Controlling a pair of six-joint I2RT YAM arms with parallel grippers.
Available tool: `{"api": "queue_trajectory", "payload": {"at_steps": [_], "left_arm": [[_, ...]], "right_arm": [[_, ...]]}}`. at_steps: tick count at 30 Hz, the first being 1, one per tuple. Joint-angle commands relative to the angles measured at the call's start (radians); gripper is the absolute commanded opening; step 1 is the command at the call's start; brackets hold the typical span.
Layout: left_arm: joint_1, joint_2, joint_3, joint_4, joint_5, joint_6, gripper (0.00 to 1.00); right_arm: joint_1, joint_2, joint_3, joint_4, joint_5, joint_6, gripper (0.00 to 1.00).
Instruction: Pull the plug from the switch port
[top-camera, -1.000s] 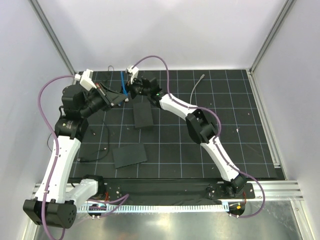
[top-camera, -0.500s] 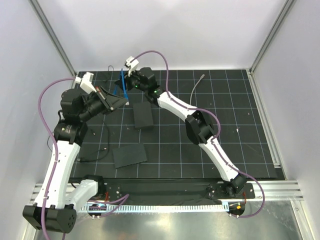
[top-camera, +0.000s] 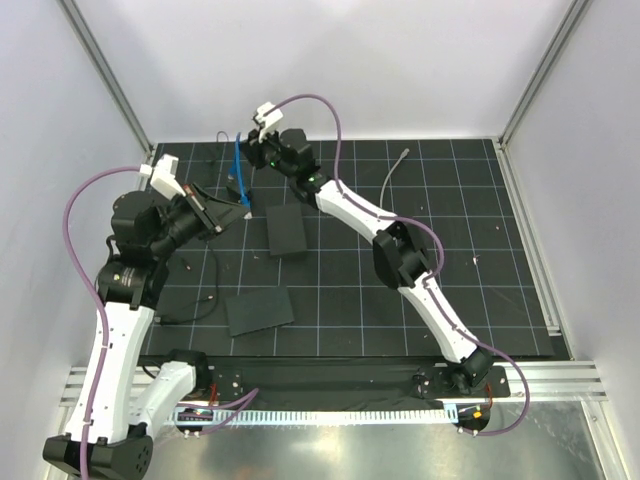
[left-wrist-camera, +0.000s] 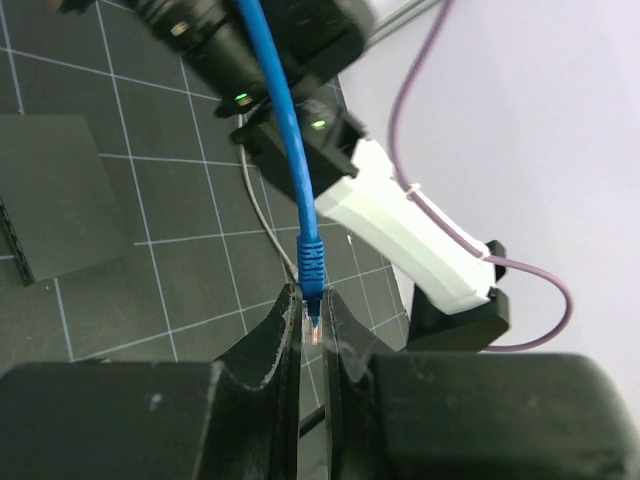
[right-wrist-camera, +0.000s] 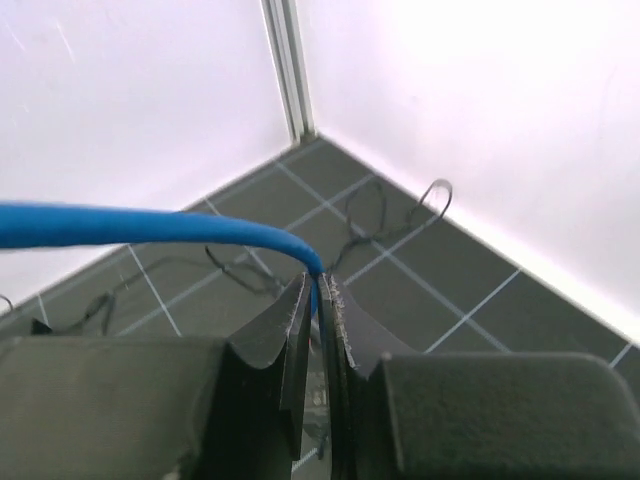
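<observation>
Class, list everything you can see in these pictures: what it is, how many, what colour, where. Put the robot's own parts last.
grid mat: one, black with white lines, under everything
blue cable: one, bright blue, in the air over the mat's far side
plug: one, pale translucent, on that cable's end
black box: one, matte black, mid-mat
black slab: one, black, mat's near side
grey cable: one, grey, far right of the mat
thin black wire: one, black, left of the slab
left gripper: one, black, shut on the plug
right gripper: one, black, shut on the blue cable
</observation>
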Motion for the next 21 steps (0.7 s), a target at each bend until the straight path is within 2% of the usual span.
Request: {"api": "queue_trajectory", "payload": {"at_steps": [1, 5, 7, 8, 9, 11, 12, 15, 18, 21], "left_arm": [[0.003, -0.01, 0.021, -0.015, -0.001, 0.009, 0.0], [0.005, 0.005, 0.038, -0.035, 0.013, 0.001, 0.0], [0.005, 0.005, 0.045, -0.045, 0.013, 0.004, 0.0], [0.003, 0.004, 0.048, -0.046, 0.01, 0.004, 0.0], [0.003, 0.004, 0.048, -0.051, 0.008, 0.005, 0.0], [0.003, 0.013, 0.039, -0.057, 0.016, 0.01, 0.0], [0.003, 0.018, 0.036, -0.063, 0.016, 0.013, 0.0], [0.005, 0.048, 0.01, -0.063, 0.01, -0.007, 0.0], [0.005, 0.1, -0.011, 0.01, 0.077, -0.079, 0.0], [0.003, 0.114, -0.027, 0.024, 0.089, -0.096, 0.0]], "right_arm": [[-0.012, -0.173, 0.003, 0.063, 0.026, -0.017, 0.17], [-0.013, -0.238, -0.054, 0.068, 0.007, 0.039, 0.18], [-0.013, -0.258, -0.076, 0.031, -0.005, 0.108, 0.23], [-0.013, -0.275, -0.07, -0.002, -0.014, 0.125, 0.26], [-0.013, -0.282, -0.057, -0.091, -0.038, 0.143, 0.35], [-0.013, -0.325, -0.057, -0.195, -0.037, 0.183, 0.44], [-0.015, -0.35, -0.092, -0.238, -0.029, 0.194, 0.47], [-0.027, -0.426, -0.16, -0.383, -0.02, 0.233, 0.66], [-0.059, -0.485, -0.207, -0.571, -0.006, 0.271, 0.74], [-0.093, -0.587, -0.356, -0.621, -0.016, 0.344, 0.77]]}}
